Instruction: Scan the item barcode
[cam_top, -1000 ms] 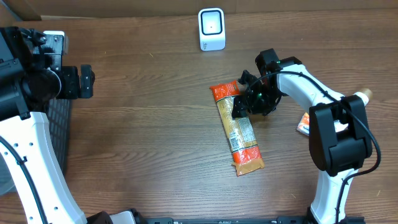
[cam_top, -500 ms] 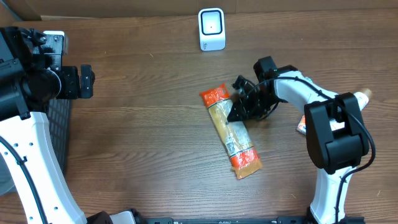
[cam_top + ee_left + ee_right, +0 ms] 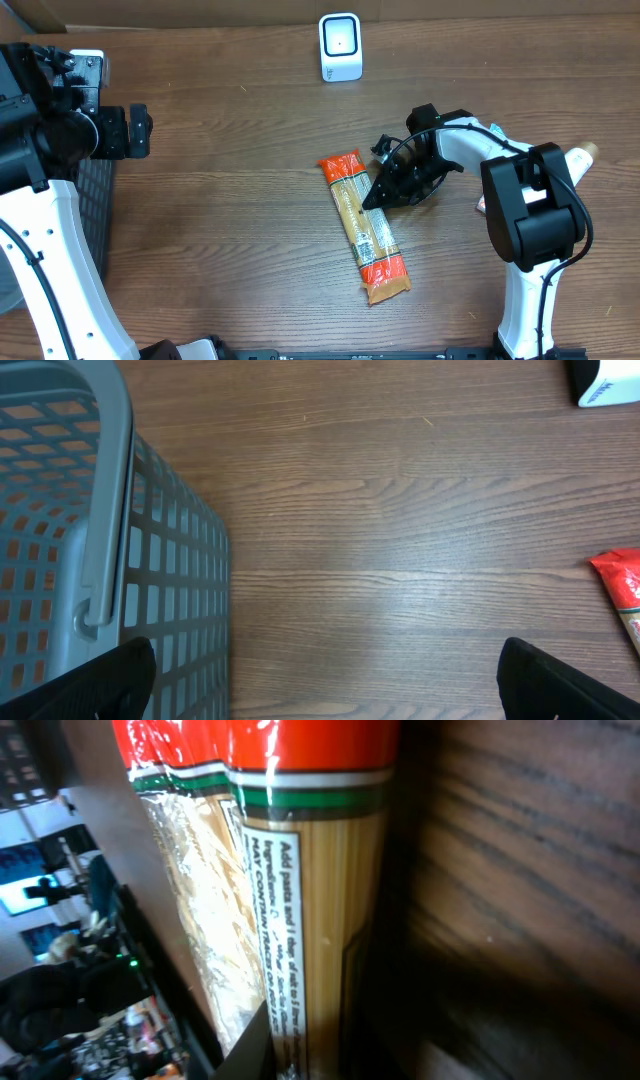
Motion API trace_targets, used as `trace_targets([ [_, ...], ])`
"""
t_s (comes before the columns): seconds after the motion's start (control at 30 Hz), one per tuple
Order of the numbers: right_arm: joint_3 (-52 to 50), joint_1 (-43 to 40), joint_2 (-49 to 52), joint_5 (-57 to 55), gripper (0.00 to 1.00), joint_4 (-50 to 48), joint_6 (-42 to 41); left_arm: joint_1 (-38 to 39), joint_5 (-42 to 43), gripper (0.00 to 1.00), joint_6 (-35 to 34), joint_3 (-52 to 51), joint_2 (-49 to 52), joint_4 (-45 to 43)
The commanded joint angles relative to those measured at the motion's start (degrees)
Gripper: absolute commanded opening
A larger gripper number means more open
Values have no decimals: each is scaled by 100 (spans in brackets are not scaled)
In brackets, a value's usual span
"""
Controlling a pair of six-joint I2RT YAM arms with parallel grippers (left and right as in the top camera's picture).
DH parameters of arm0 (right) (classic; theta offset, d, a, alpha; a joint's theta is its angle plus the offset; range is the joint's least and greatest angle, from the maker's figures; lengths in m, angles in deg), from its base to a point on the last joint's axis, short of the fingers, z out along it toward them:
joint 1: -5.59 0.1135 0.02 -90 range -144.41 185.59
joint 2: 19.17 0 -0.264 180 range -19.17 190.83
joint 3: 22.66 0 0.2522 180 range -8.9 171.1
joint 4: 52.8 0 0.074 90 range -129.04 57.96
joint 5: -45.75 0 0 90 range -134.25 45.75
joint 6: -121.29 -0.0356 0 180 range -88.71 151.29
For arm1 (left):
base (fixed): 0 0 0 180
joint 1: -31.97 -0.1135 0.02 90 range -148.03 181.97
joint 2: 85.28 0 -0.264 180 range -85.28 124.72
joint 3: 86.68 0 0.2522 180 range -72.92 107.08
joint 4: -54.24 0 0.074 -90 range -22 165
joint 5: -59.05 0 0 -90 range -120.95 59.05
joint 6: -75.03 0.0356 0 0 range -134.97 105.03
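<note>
Orange-ended pasta packet [image 3: 364, 226], right gripper [image 3: 374, 196] jaws obscured

Long red-ended spaghetti packet [image 3: 362, 232] flat, diagonal, well below white scanner [image 3: 340, 46].

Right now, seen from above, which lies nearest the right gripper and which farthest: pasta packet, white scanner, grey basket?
From the right gripper:
1. pasta packet, just beside its tips, centre.
2. white scanner, toward the back.
3. grey basket, far left.
</note>
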Motion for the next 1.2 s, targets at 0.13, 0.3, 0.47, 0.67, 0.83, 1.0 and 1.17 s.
trace_targets([
  [0.13, 354, -382, -496, 1434, 4, 234, -61, -15, -37, 100, 63, -2, 35, -17],
  [0.3, 367, -625, -1167, 2579, 4, 247, -68, -15, -37, 100, 66, -2, 35, -17],
  [0.47, 385, -809, -1506, 3864, 4, 256, -74, -15, -37, 100, 66, -2, 35, -17],
  [0.67, 535, -1001, -1659, 4221, 4, 203, -439, -15, -37, 100, 66, -2, 35, -17],
  [0.83, 748, -1010, -1731, 4218, 4, 197, -479, -15, -37, 100, 66, -2, 35, -17],
  [1.0, 1169, -1008, -1731, 3093, 4, 197, -1012, -15, -37, 100, 63, -2, 35, -17],
  [1.17, 1943, -782, -1731, 55, 4, 308, -1790, -15, -37, 100, 66, -2, 35, -17],
])
